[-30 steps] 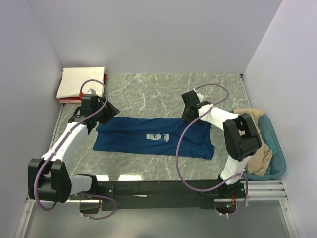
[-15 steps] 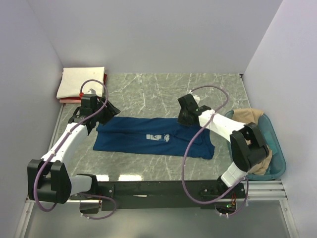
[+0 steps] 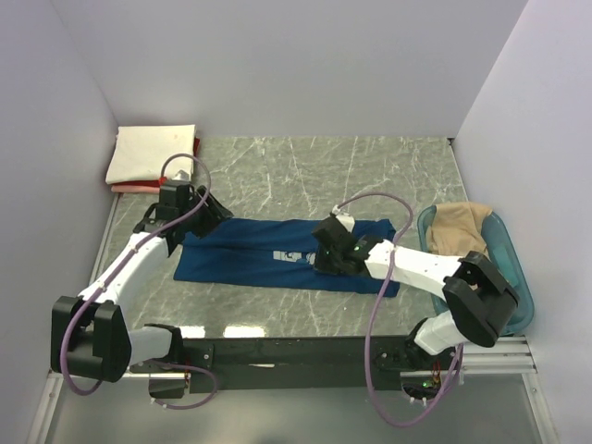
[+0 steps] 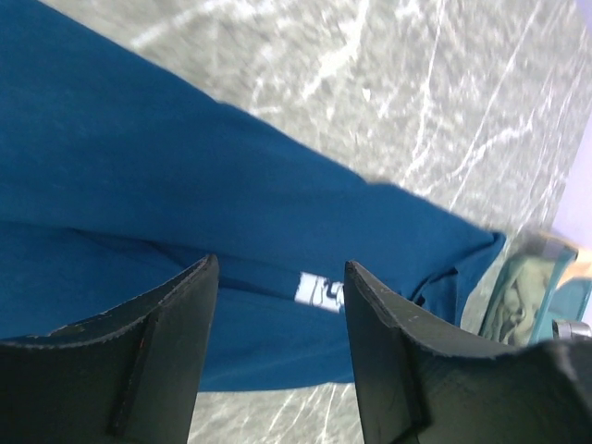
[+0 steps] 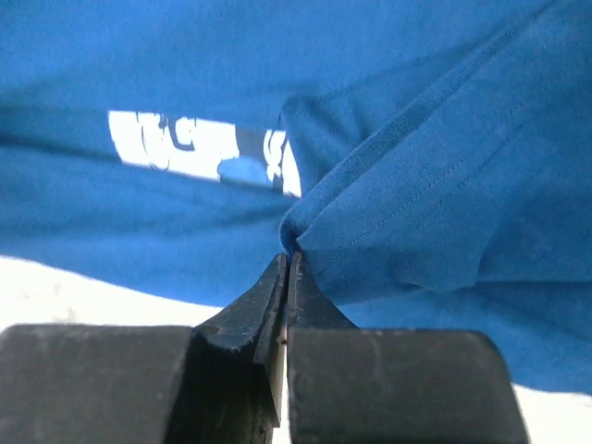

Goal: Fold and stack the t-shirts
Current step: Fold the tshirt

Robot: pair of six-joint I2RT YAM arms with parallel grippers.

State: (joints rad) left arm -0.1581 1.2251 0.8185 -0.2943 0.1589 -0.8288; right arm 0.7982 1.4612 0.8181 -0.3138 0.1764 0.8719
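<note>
Cloth has come along with my right gripper (image 3: 331,252). A second ago that gripper was at the back edge of the dark blue t-shirt (image 3: 242,259). Now it has slid in to the middle, just beside the pale print (image 5: 185,143), and it has brought a flap of the shirt with it. The rest of the shirt lies folded into a long strip, so I think the first folds are already done. My right jaws are pressed tight together, pinching a doubled edge of blue cloth that bunches up just past their tips. My right arm is stretched low and long across the table (image 3: 305,176), with its elbow over by the teal tub (image 3: 518,287), where the tan t-shirt (image 3: 460,227) waits.

My left gripper (image 4: 277,277) has moved only a little. Its jaws are spread wide with nothing between them, and the blue shirt's left end lies flat under them. That arm reaches forward and leans inward. Far out past my left jaws, in the corner, the cream t-shirt (image 3: 153,153) sits folded on a red t-shirt (image 3: 129,188). I guess the blue one goes there once it is folded
</note>
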